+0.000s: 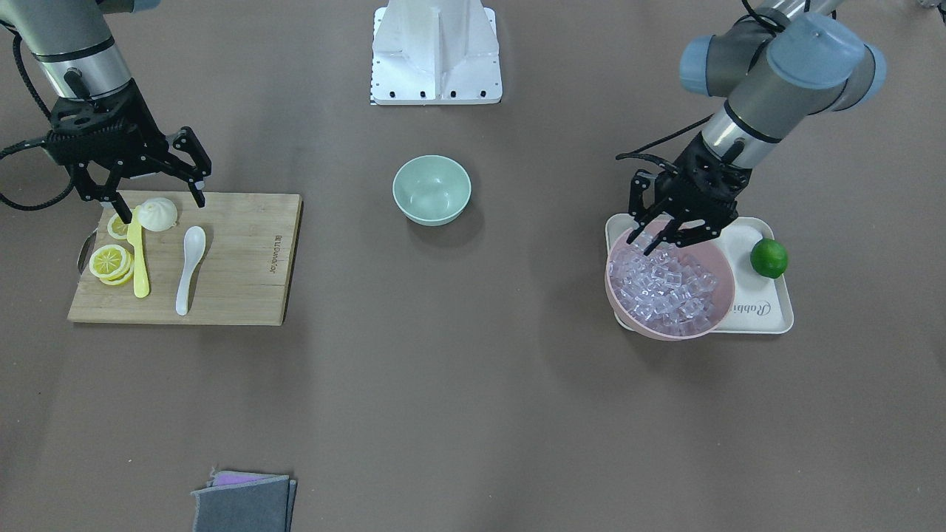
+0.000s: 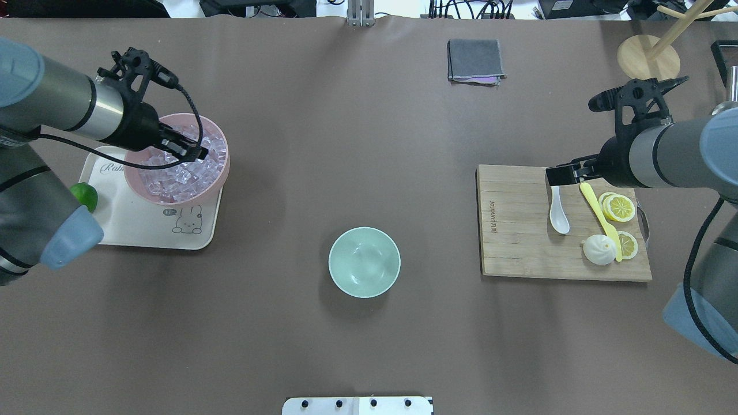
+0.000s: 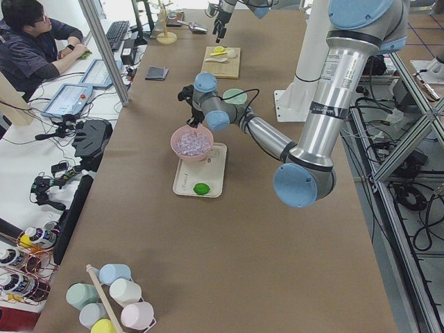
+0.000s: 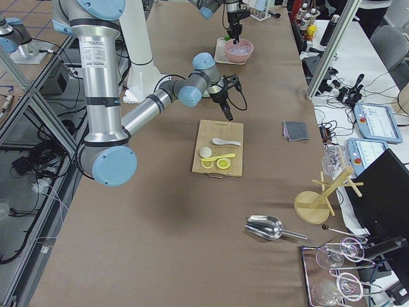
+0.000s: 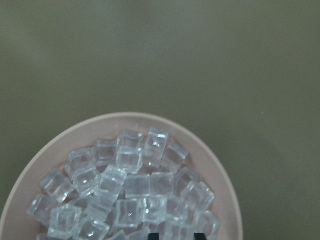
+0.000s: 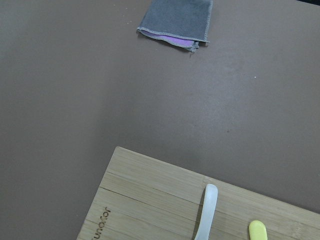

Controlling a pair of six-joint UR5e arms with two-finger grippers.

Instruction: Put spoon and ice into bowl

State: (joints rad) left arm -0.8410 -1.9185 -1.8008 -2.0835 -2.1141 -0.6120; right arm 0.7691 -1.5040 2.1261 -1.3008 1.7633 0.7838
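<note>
spoon (image 1: 189, 267) laid on cutting board (image 1: 244, 258), 8 o'clock of mint-green bowl (image 1: 431, 189) in front-facing view; ice (image 1: 665, 288) heaped in pink bowl (image 1: 669, 335), 4 o'clock | right hand (image 1: 162, 207) spread, empty, above board; left hand (image 1: 661, 238) gripping ice | risk: adjacent yellow knife (image 1: 139, 266) nudged; slick ice squeezed out

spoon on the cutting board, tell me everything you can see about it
The spoon is small, white and glossy, ceramic-looking, with a deep oval scoop and a short curved handle. It lies hollow side up on the wooden cutting board, scoop end toward the robot, beside the yellow knife without touching it. No gripper holds it.
</note>
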